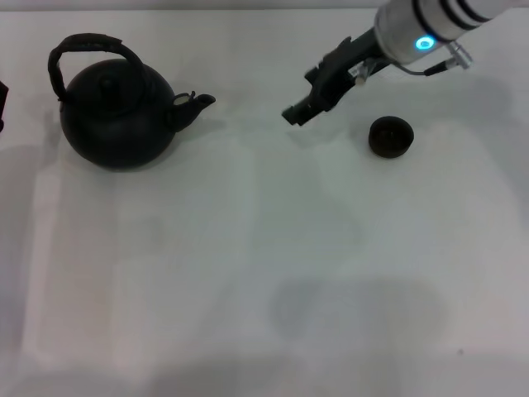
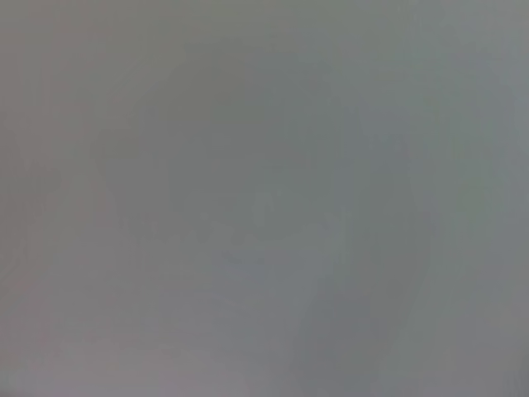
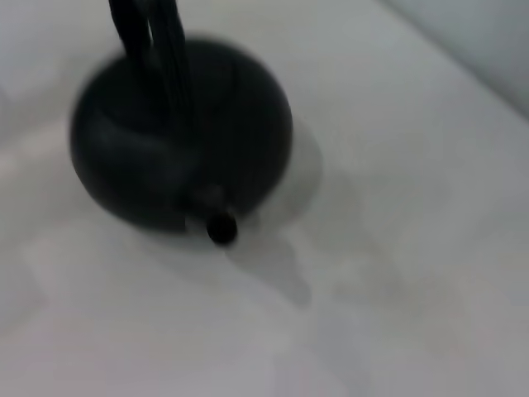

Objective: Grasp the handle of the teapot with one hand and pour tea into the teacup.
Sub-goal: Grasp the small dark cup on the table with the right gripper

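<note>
The matte black teapot [image 1: 118,112] stands at the far left of the white table, its stubby spout [image 1: 197,102] pointing right. Its arched handle [image 1: 83,45] stands up over the knobbed lid. The small dark teacup [image 1: 389,136] sits at the far right. My right gripper [image 1: 296,114] hangs above the table between them, left of the cup and well apart from the spout, holding nothing. The right wrist view shows the teapot [image 3: 165,141] spout-on, with the handle [image 3: 157,50] above it. Only a dark sliver of my left gripper [image 1: 2,103] shows at the left edge, beside the teapot.
The white table [image 1: 264,265] stretches bare across the middle and front. The left wrist view shows only a plain grey surface. The right arm's white casing with a blue light [image 1: 425,43] reaches in from the top right, above the cup.
</note>
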